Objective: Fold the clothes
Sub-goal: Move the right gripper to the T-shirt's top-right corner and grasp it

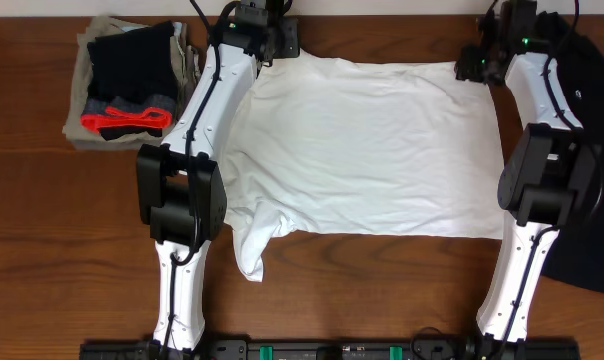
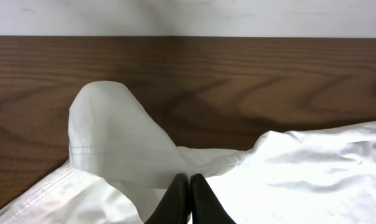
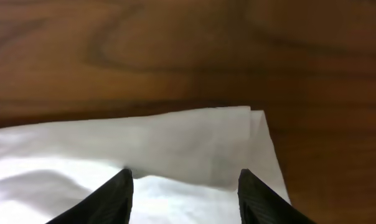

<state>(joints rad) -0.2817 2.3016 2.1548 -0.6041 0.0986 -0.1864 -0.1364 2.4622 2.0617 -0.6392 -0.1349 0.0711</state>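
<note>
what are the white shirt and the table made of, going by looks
The shirt: soft matte cloth, probably cotton knit; it creases, drapes and shows a stitched hem. The table: dark brown wood or wood-look laminate with a faint sheen; wavy grain shows, but which is unclear.

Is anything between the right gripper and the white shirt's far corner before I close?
Nothing visible stands between them. The right gripper is open directly over the white T-shirt near that corner; only the wooden table lies beyond.
</note>
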